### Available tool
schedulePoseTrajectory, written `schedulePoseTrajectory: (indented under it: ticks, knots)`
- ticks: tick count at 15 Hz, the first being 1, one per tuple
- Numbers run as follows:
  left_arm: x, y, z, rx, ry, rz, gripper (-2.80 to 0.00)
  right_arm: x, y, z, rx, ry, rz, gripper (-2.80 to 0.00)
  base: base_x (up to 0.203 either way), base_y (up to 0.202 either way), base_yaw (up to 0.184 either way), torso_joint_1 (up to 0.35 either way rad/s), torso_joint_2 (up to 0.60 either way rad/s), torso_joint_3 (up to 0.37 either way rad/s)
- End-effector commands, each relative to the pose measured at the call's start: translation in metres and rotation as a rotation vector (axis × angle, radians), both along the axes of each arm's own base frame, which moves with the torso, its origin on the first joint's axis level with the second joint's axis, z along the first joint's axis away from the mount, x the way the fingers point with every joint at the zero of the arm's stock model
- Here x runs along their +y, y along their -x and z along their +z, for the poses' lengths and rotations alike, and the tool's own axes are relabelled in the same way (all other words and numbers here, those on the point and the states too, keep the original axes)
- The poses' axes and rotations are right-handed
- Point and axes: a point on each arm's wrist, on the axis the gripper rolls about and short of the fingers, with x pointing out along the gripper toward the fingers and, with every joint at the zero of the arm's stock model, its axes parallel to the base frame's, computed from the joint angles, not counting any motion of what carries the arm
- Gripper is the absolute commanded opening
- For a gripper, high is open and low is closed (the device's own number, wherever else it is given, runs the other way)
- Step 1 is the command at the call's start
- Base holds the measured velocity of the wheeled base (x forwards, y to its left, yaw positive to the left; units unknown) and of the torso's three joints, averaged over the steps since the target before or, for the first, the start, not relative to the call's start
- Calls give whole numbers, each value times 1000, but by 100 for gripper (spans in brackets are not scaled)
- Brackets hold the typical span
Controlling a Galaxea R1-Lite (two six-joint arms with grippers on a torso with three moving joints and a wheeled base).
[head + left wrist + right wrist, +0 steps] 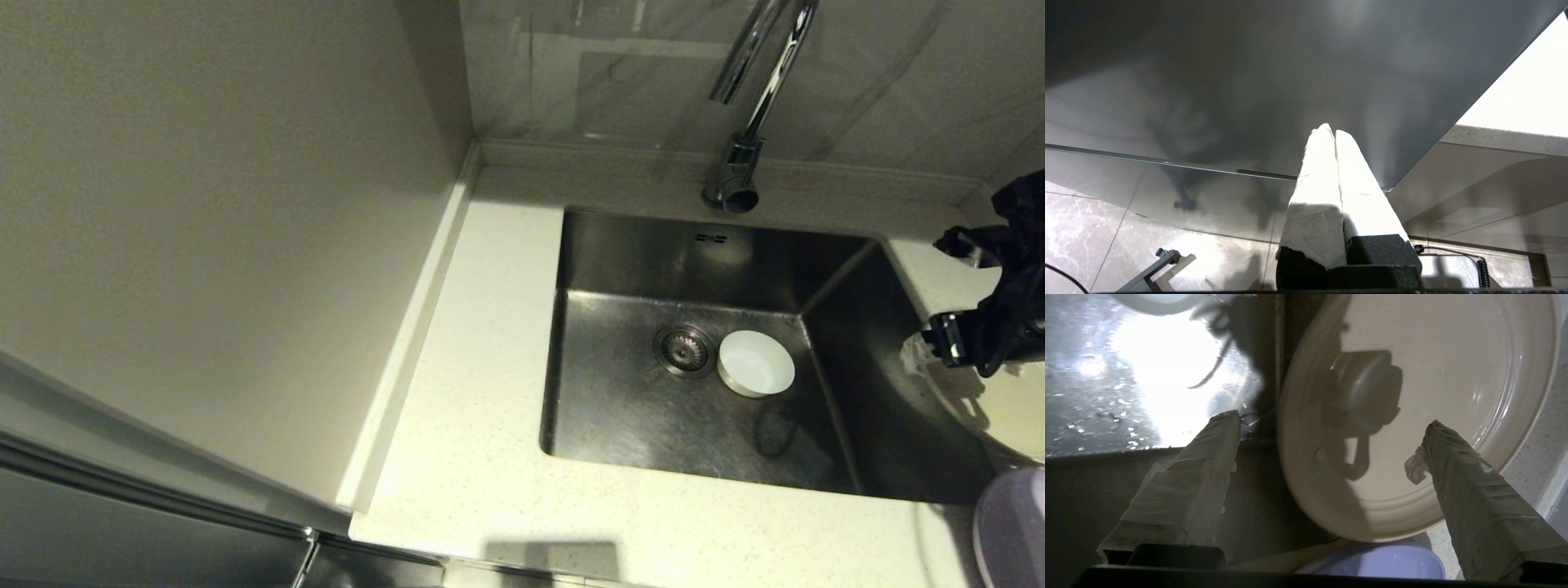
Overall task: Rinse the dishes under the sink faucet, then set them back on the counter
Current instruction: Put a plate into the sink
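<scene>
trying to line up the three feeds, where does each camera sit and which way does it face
Head: looks down from above on sink, faucet, white bowl; right gripper at the sink's right rim.
Left wrist: behind the shut left gripper, facing cabinet front and floor.
Right wrist: behind the open right gripper, over the cream plate.
Shared: head and right wrist show the bowl and cream plate.

Scuffed steel sink [620, 425] — glossy (wet) plate [1453, 375].

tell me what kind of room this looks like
Most likely a kitchen, at the sink corner. A steel sink is set into a speckled white counter with a chrome gooseneck faucet behind it, and dishes are about: a white bowl in the basin and a cream plate at its edge.
</scene>
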Motion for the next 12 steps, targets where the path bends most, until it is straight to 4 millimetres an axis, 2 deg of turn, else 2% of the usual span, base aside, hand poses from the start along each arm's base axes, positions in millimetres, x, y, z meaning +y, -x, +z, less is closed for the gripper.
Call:
schedulePoseTrajectory:
  ticks: [1,8,12]
  knots:
    - [0,0,0,-2,1,0,-280,-8,-9,-13,42,-4,-18,0,0,0,0,0,0,0]
    - [0,0,0,-2,1,0,-280,-11,-21,-24,24,11,-14,0,0,0,0,0,0,0]
    - [0,0,0,-2,1,0,-280,-11,-20,-35,78,27,13,0,0,0,0,0,0,0]
